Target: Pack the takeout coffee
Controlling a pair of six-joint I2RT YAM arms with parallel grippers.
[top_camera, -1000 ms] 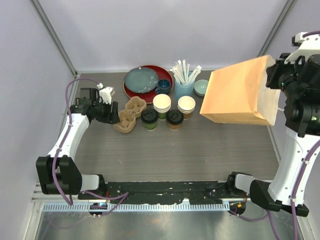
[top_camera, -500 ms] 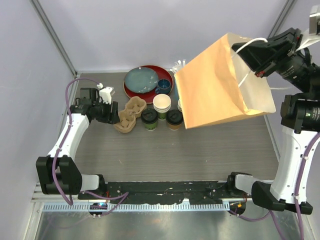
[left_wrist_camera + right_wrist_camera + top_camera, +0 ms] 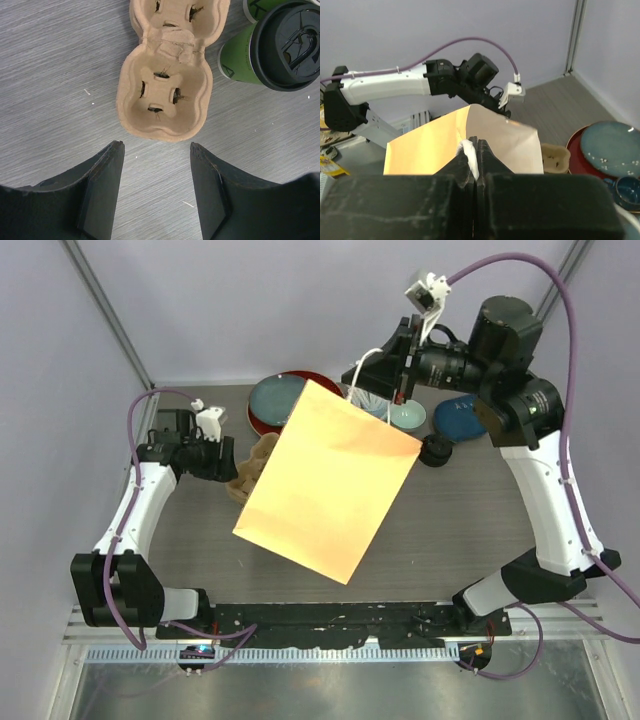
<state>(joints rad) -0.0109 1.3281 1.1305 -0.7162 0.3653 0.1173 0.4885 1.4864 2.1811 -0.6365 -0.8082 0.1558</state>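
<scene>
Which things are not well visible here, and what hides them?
Top view: the large tan paper bag hides both lidded cups and most of the pulp carrier.
Left wrist view: the green-sided, black-lidded paper cup is cut by the right edge.
Right wrist view: the right pincer blocks the bag's mouth.

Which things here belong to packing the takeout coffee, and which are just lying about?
Part of the job:
- green-sided lidded cup
- cup carrier
- paper bag, hanging by its handle from the right gripper, jaws shut

Just lying about:
- red tray
- blue-grey plate
- teal bowl
</scene>
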